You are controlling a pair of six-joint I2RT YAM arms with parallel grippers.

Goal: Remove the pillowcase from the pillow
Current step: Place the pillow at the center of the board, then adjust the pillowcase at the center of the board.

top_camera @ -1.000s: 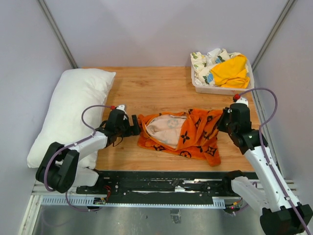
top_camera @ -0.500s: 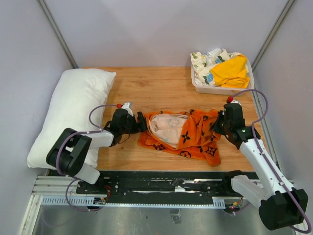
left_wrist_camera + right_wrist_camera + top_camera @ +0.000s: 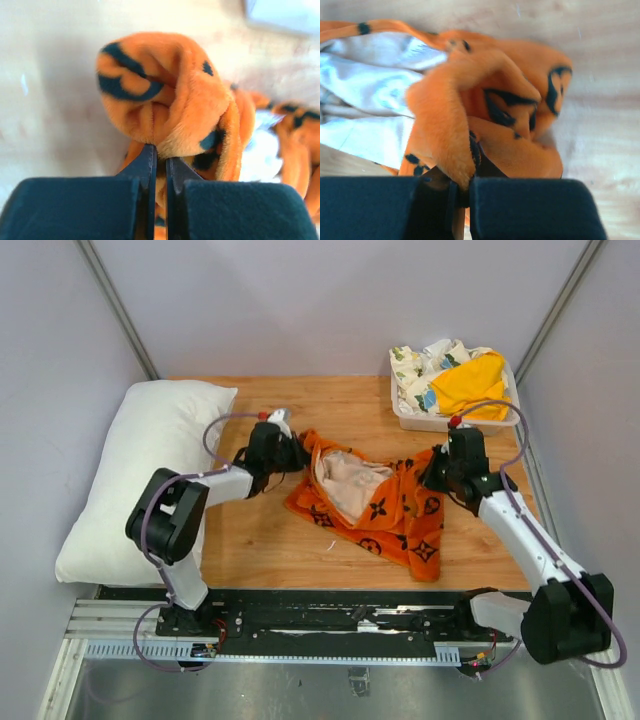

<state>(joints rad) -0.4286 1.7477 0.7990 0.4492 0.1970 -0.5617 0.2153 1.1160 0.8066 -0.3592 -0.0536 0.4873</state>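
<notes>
Two hands on the fabric right now, one at each end. The left hand (image 3: 298, 454) has its fingers pressed together on a bunched fold of the pillowcase (image 3: 385, 510). The left wrist view shows the orange plush squeezed right at the tips. The right hand (image 3: 432, 472) is pinching the other end the same way.

Progress-wise, I'd call the main job pretty much done. The pillow (image 3: 150, 465) lies bare and white along the left edge of the counter (image 3: 330, 405), well apart from the case, with no orange on it anywhere. The pillowcase is crumpled mid-counter between the two hands, its pale lining showing through the opening.

Next up is setting it down flat and letting go, as far as I can tell.
</notes>
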